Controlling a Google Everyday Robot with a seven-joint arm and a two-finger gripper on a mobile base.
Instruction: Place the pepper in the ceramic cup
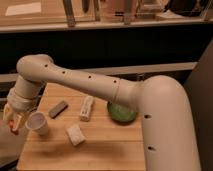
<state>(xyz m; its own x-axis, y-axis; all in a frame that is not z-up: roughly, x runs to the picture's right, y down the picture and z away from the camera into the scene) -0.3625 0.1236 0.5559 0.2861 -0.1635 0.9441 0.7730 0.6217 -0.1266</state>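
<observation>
Hovering at the lower left of the frame with the gripper (13, 122), out past the left edge of the wooden table (105, 150) as seen from this angle. Pinching the pepper (14, 129) between narrowed fingers (8, 114), showing only a sliver of orange-red poking out below them. Holding that pepper just to the left of the ceramic cup (37, 122), close beside its rim and not over the opening. Showing the cup upright, off-white, mouth up, sitting right at the table's left edge. Reaching in from the right of the frame with the big white arm (100, 87), sweeping across the middle, then bending down at the upper left into the wrist above the gripper. Leaving a dark bar (58, 108) lying up and to the right of the cup, near it but apart. Leaving a pale packet (87, 107) lying near the centre of the frame, with a pale wedge-shaped block (76, 135) just below it, right of the cup. Showing a green bowl (121, 114) further right, its upper part tucked under the arm, well apart from cup and pepper.
</observation>
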